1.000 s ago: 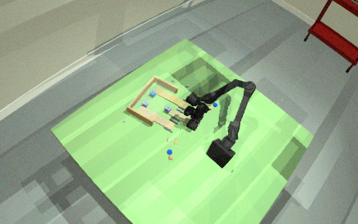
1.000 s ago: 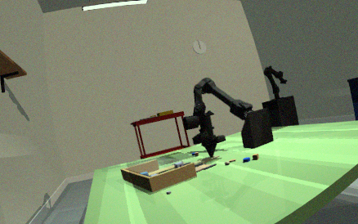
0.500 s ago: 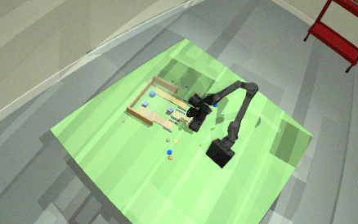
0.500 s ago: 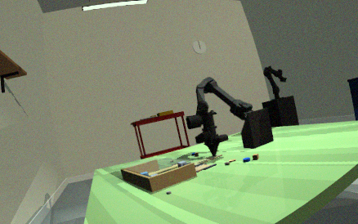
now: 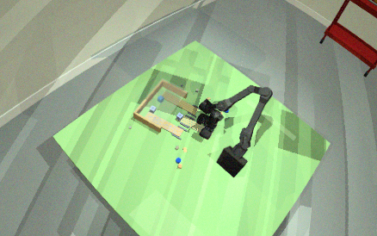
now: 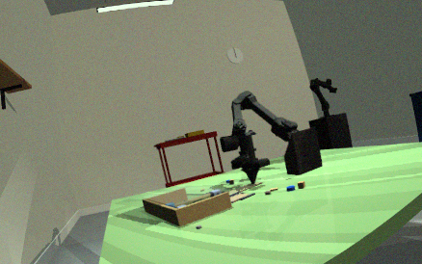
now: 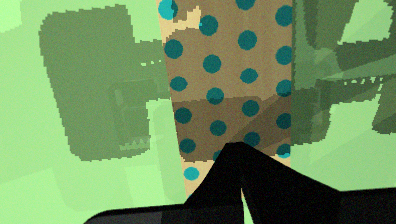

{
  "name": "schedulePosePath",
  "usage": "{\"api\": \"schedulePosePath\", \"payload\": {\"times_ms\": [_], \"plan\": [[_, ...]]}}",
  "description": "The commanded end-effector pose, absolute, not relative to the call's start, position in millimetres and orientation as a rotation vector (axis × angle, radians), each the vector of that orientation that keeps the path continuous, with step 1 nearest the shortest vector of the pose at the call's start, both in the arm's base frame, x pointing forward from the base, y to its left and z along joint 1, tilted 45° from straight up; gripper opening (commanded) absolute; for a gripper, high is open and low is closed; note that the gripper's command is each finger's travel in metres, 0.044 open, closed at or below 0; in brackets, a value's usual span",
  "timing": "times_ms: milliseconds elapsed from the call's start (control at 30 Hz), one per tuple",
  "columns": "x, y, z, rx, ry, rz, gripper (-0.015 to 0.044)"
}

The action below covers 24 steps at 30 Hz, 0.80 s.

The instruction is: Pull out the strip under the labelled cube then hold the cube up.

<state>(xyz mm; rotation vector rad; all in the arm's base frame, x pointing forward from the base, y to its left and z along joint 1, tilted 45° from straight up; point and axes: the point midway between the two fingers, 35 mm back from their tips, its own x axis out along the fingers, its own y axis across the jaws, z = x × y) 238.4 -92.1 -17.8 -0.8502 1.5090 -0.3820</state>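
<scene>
Claw [image 7: 241, 167] fully closed, empty, tips over dotted strip [image 7: 230, 85].

The strip [image 7: 232, 75] looks like matt tan card or thin wood, printed with flat teal dots. The green mat [image 5: 160, 189] is smooth and matt. The open frame [image 6: 189, 208] looks like plain wood. The gripper [image 7: 241, 187] is matt black, like plastic. The trolley [image 6: 189, 156] looks like red-painted metal.
</scene>
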Motion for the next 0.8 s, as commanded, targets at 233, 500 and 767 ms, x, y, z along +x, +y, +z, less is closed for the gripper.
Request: {"api": "schedulePosePath", "payload": {"times_ms": [233,500,767], "plan": [[228,-97,-21,-0.859,1.54,-0.384,0.0],[228,-97,-21,-0.859,1.54,-0.384,0.0],[239,-81,-8,-0.85,1.521,-0.38,0.0]]}}
